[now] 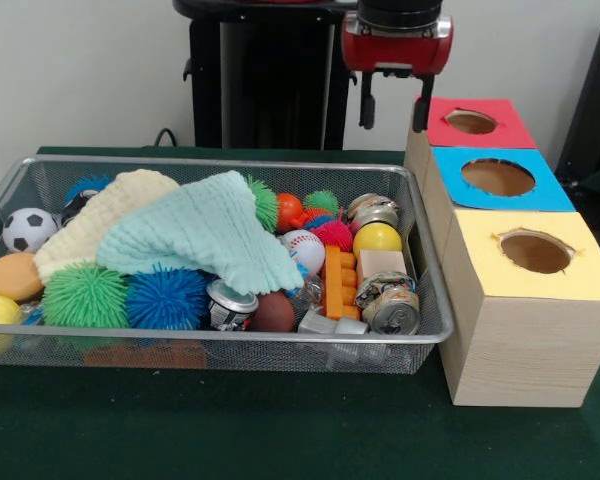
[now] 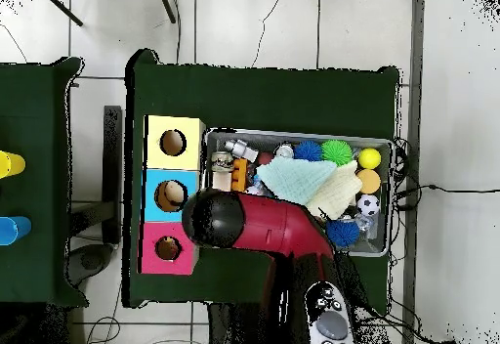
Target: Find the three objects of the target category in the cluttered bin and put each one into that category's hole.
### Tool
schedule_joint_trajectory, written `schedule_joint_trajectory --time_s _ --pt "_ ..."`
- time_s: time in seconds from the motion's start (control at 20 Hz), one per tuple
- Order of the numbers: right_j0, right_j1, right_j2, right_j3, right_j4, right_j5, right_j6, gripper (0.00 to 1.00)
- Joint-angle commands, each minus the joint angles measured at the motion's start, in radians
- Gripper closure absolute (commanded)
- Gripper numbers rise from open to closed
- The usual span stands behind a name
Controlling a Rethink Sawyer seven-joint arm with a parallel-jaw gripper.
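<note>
- The target category isn't stated, so I can't say which three things count; candidates lie in the wire bin (image 1: 428, 300): crushed cans (image 1: 392, 308) at its end nearest the boxes, balls such as the yellow ball (image 1: 377, 238) and baseball (image 1: 304, 250), and spiky balls like the blue one (image 1: 166, 298).
- Two cloths, a mint one (image 1: 205, 235) and a cream one (image 1: 100, 222), cover the bin's middle and probably hide more.
- Beside the bin stand three boxes with holes: yellow (image 1: 536, 252), blue (image 1: 498, 177), red (image 1: 471, 122).
- The gripper (image 1: 392, 105) hangs above the bin's far corner, just beside the red box, jaws spread and holding nothing.
- From the jaws, the bin's contents lie below and toward the camera, so I'd judge the next move a descent toward the clutter.
- The arm points straight down over the dark green worktop (image 1: 280, 430).
</note>
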Motion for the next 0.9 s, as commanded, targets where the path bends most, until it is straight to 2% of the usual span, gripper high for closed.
schedule_joint_trajectory --time_s 0.05,0.35,0.9 --pt "-0.079 0.068 0.09 -0.142 -0.065 0.119 -0.088 0.0" --pt "-0.156 0.116 0.123 -0.194 -0.114 0.103 -0.15 0.0" --pt "-0.26 0.178 0.183 -0.246 -0.211 0.075 -0.193 0.0"
